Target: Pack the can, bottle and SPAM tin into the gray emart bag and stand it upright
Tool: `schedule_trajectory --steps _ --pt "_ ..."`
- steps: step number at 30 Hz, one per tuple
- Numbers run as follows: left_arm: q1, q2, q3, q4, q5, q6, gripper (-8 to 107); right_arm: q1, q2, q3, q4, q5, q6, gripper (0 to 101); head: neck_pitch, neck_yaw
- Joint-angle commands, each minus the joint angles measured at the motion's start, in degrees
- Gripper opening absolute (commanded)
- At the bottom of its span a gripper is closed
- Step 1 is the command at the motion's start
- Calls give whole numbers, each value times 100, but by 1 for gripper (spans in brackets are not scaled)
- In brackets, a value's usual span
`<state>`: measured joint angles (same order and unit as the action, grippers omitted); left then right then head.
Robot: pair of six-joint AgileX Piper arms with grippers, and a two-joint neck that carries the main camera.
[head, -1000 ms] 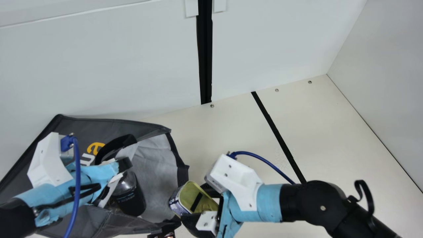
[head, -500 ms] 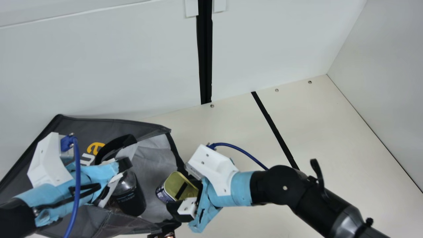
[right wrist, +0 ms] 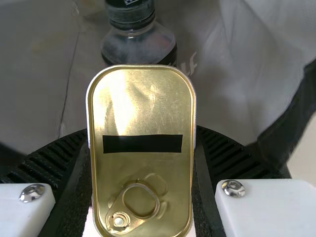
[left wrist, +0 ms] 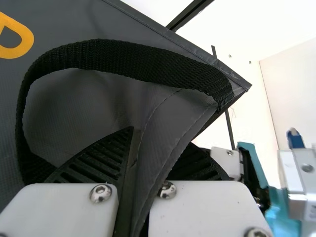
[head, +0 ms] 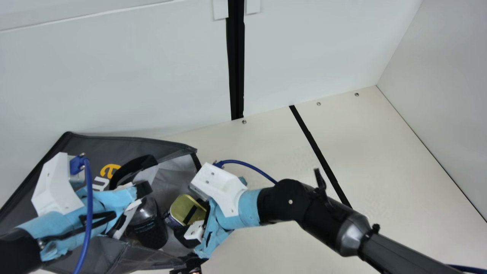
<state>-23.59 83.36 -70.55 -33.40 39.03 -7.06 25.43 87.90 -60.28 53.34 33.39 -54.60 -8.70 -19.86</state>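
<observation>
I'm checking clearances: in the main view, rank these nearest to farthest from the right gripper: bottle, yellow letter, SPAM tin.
1. SPAM tin, held in the right gripper.
2. Bottle, left of it inside the bag.
3. Yellow letter, farther left on the bag.

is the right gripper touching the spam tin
Touching. The right wrist view shows the right gripper closed on the SPAM tin, a ribbed finger against each long side.

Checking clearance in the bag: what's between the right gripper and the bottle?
The SPAM tin, clamped in the right gripper, lies between it and the bottle, as the main view shows.
</observation>
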Motion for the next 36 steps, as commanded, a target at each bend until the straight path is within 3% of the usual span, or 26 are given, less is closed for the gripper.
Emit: schedule_trajectory --steps 1,31,36 --pt "0 0 0 0 0 0 -8 23 124 -93 -2 -7 -19 0 -130 -14" --pt "0 0 0 0 0 0 -8 557 1176 -966 -171 -449 261 0 -130 -14" --pt "0 0 0 0 0 0 -8 589 1181 -963 -210 -493 323 17 -130 -14"
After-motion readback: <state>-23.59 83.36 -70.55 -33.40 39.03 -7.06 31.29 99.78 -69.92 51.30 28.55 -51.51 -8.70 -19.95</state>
